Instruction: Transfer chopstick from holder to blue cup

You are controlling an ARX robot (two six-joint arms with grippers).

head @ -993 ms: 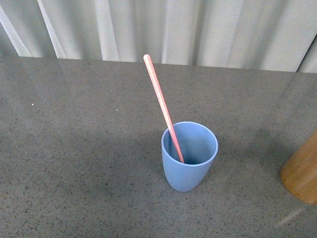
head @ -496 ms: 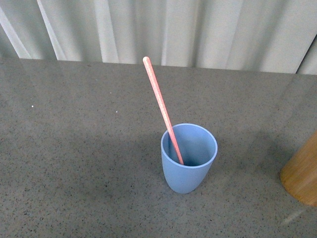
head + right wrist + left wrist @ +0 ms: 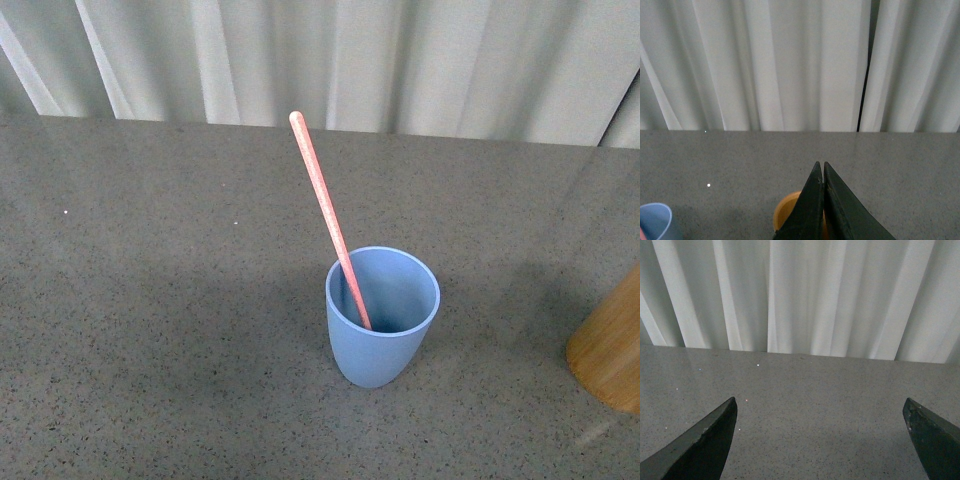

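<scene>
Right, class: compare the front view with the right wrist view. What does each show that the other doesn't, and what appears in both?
Only the front view shows the chopstick's full length, leaning in the blue cup with its top tilted away over the rim, and the whole cup standing on the table.

Only the right wrist view shows the right end effector, its fingers pressed together with nothing between them, above the holder's open rim.

Both show the blue cup, the holder at the frame edge, the grey speckled table and the white curtain.
</scene>
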